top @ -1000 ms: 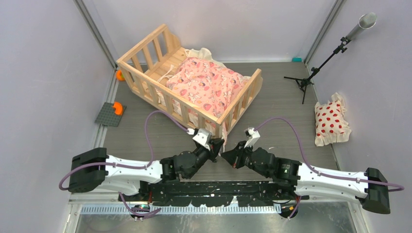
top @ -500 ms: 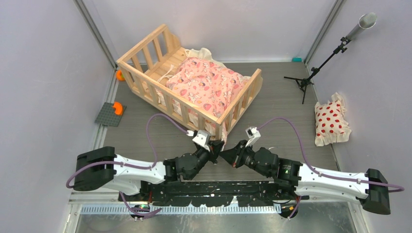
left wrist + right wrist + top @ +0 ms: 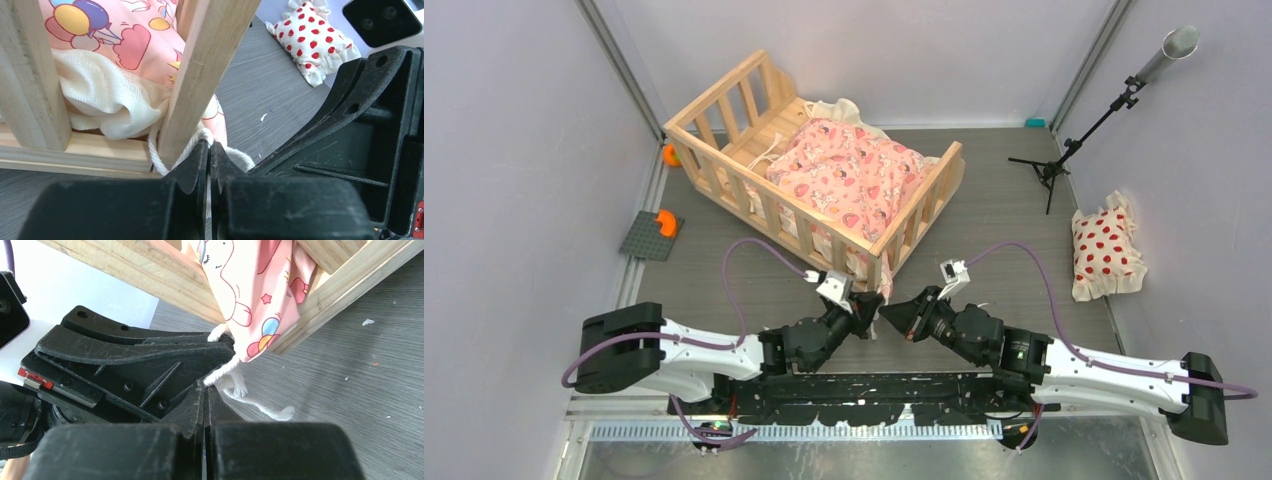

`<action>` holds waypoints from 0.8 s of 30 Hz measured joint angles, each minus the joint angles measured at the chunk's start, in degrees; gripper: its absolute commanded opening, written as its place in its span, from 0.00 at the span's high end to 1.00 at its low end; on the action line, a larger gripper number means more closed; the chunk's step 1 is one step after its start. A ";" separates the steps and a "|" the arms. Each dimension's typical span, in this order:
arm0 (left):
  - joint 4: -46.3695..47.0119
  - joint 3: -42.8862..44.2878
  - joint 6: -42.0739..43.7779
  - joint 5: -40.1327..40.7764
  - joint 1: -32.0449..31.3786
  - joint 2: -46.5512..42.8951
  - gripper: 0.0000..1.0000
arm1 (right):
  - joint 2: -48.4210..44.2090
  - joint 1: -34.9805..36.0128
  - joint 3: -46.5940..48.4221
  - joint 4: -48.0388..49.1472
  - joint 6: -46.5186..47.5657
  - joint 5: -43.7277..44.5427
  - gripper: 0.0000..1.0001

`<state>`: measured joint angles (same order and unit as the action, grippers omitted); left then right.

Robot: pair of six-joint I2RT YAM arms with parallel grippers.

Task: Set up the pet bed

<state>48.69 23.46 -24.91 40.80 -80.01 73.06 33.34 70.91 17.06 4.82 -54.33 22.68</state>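
Left wrist view: the pet bed (image 3: 210, 65) runs off the top and left edges, showing two posts and some rail ends. The cream tie cord (image 3: 239, 158) passes behind the closed left tool (image 3: 209, 149), so a pinch cannot be confirmed. Right wrist view: the cord end meets the right tool (image 3: 205, 390) at its tips, with the contact point hidden; in the top view both tips are too small to resolve.

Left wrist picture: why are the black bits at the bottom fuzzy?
Left wrist view: the left gripper sits very near the lens, so it blurs, while the pet bed posts and cream tie look crisp. Right wrist view: same, the right gripper is soft, the pink cushion sharp. Top external view: evenly lit, sharp throughout.
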 measured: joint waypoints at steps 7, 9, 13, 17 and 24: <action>-0.37 -0.04 0.48 -3.89 0.00 0.00 1.00 | 0.24 0.00 0.00 -0.15 -0.02 0.24 0.99; -1.25 -0.04 1.07 -4.76 0.11 0.00 1.00 | 0.83 0.02 0.00 -0.35 0.04 0.22 0.99; -4.48 -0.04 1.42 -6.75 0.15 -0.26 1.00 | 1.16 0.02 0.00 -0.44 0.17 0.22 0.99; -6.62 -0.04 1.73 -8.00 0.17 -1.22 0.95 | 1.16 0.02 0.02 -0.39 0.24 0.15 0.99; -8.72 0.63 3.26 -8.11 0.48 -1.44 0.70 | 1.16 0.11 0.02 -0.57 0.37 -0.11 0.99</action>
<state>39.97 24.10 -21.65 32.69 -79.53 71.61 34.50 71.02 17.08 4.25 -53.95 22.57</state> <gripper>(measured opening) 0.218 0.026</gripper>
